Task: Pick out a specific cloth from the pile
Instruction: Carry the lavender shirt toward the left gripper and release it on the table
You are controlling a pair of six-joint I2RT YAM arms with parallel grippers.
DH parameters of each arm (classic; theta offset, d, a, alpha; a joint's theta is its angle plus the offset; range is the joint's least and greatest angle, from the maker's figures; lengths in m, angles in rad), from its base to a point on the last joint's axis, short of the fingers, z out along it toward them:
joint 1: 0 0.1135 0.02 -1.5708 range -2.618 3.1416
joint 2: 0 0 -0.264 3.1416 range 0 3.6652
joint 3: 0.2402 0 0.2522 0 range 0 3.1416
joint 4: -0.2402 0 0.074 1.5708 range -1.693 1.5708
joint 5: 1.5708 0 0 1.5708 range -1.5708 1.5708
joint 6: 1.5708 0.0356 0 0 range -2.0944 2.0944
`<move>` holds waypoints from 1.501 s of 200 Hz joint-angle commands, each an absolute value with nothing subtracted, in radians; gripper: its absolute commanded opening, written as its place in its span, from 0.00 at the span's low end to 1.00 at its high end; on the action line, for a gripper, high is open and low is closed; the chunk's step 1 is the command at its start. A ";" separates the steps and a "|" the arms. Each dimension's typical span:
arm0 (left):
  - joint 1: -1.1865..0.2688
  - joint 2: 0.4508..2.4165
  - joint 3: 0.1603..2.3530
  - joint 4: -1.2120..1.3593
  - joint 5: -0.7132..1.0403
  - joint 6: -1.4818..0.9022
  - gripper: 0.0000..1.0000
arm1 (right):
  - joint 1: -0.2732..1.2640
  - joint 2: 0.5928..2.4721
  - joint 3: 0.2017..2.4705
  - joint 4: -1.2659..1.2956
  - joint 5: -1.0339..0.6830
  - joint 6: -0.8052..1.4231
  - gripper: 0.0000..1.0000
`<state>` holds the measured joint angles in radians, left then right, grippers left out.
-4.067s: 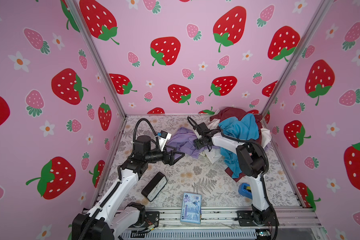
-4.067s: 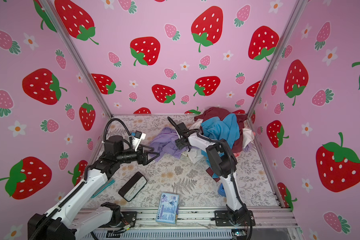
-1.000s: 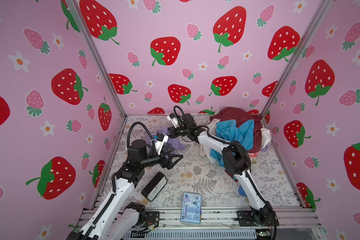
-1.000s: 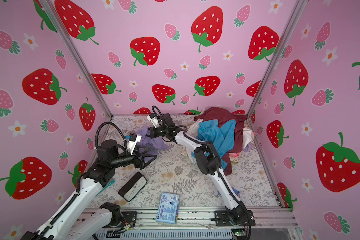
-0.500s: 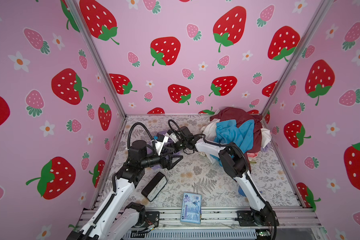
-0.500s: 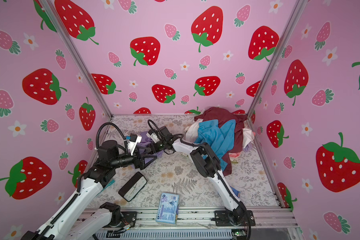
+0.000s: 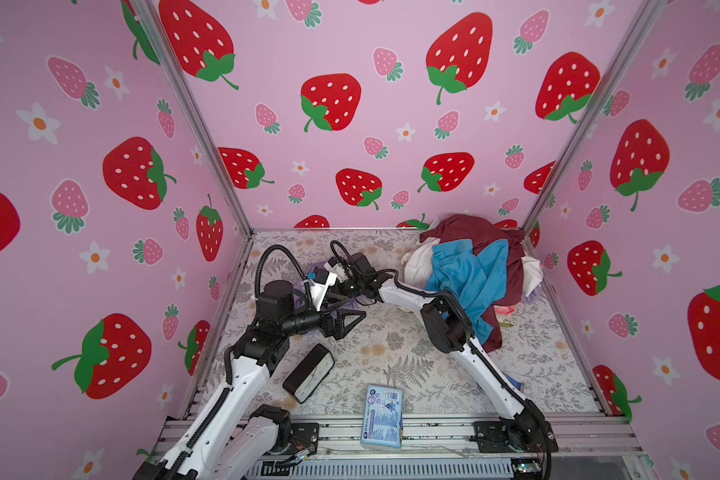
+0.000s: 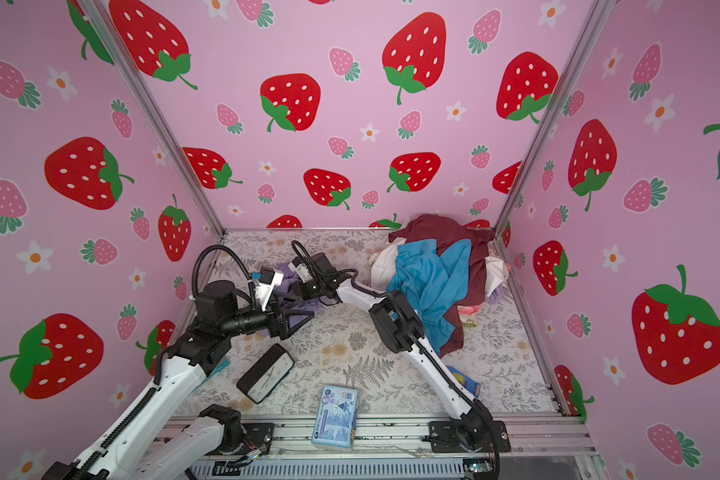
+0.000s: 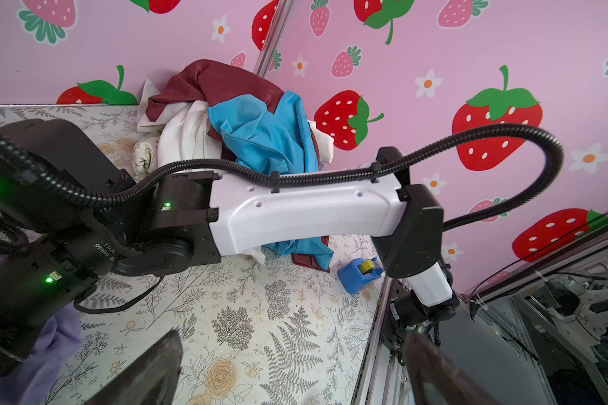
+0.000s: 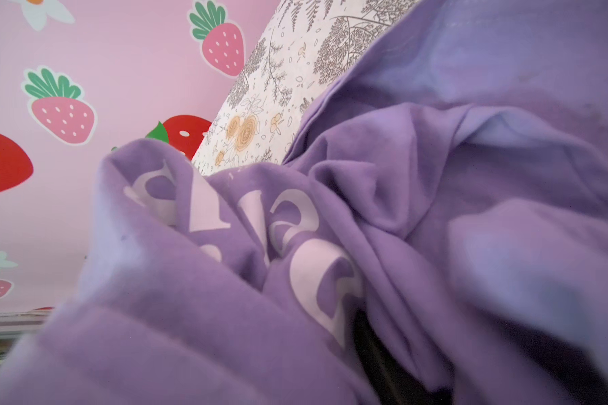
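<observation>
The cloth (image 10: pixel 471 210), lavender with white lettering, lies bunched on the floral table (image 7: pixel 391 345) at the middle left, apart from the pile (image 7: pixel 474 270). In both top views only scraps of the cloth (image 8: pixel 308 308) show between the two arms. My right gripper (image 7: pixel 338 296) reaches across and is down in the cloth. The fabric fills the right wrist view and hides the jaws, apart from one dark finger (image 10: pixel 376 354). My left gripper (image 7: pixel 354 322) hovers just in front of the cloth, open, with only bare table between its fingers (image 9: pixel 148 368).
The pile (image 9: pixel 253 133) of blue, maroon and white garments fills the back right corner. A black case (image 7: pixel 308 374) and a blue packet (image 7: pixel 381 411) lie near the front edge. A blue tape dispenser (image 9: pixel 358 278) sits behind the right arm. Pink walls enclose three sides.
The right gripper has moved left across the table, drawing the cloth further left. The left arm has barely moved.
</observation>
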<state>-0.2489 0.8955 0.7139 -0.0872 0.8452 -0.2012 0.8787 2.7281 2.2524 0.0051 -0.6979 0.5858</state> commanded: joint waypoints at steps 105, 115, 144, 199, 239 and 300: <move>-0.255 0.896 0.717 -0.088 0.837 -0.178 0.99 | 0.887 2.928 2.480 0.604 -0.703 1.027 0.59; -0.254 0.896 0.719 -0.087 0.836 -0.179 0.99 | 0.887 2.908 2.467 0.607 -0.728 1.008 0.64; -0.255 0.889 0.721 -0.100 0.838 -0.172 0.99 | 0.884 2.814 2.380 0.631 -0.821 0.939 0.99; -0.255 0.837 0.722 -0.118 0.824 -0.169 0.99 | 0.871 2.648 2.271 0.587 -0.940 0.834 1.00; -0.256 0.803 0.737 -0.153 0.793 -0.162 0.99 | 0.835 2.525 2.210 0.307 -0.968 0.650 1.00; -0.260 0.788 0.804 -0.298 0.626 -0.144 0.99 | 0.725 2.145 1.839 -0.034 -0.746 0.357 1.00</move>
<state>-0.2539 0.8013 0.7269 -0.1963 0.7467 -0.1707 0.7765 2.3005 1.9629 0.1497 -0.8688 0.5289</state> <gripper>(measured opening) 0.993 0.995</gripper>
